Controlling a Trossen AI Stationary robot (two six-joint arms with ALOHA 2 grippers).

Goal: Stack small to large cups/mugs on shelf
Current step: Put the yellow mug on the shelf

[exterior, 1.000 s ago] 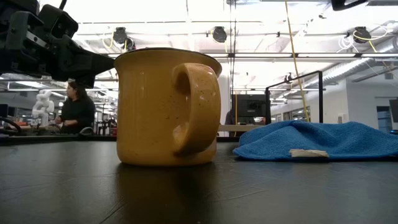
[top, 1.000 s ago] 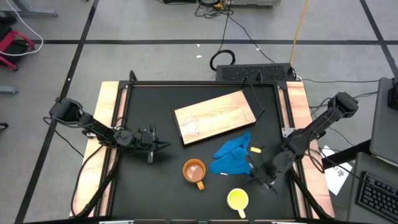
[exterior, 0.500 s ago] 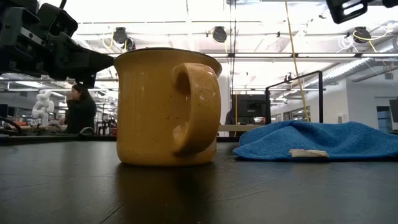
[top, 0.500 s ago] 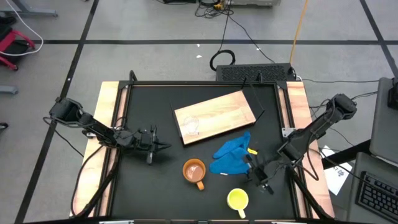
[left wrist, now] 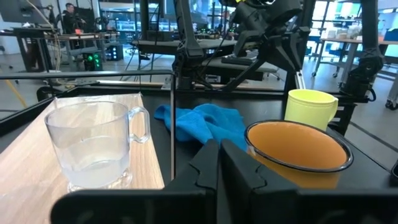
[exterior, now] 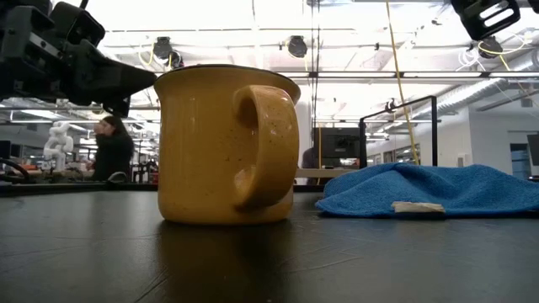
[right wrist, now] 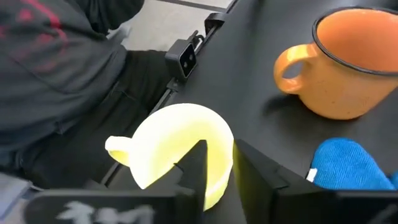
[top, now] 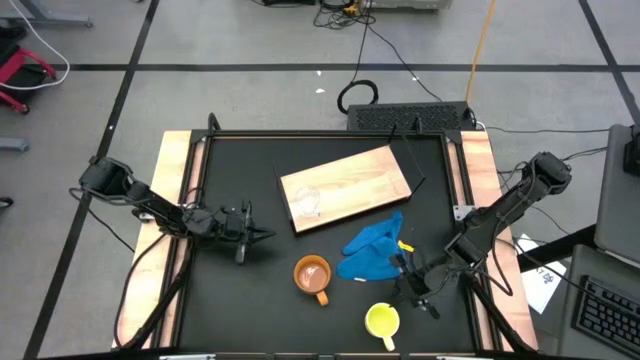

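The right hand [top: 412,290], fingers narrowly parted, hovers just above the yellow mug [top: 381,321]; a misaligned descent could tip it.

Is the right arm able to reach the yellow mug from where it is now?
Probably yes. The right gripper hangs just beside and above the yellow mug, its fingers slightly apart over the rim in the wrist view. The blue cloth lies off to the side, not between them.
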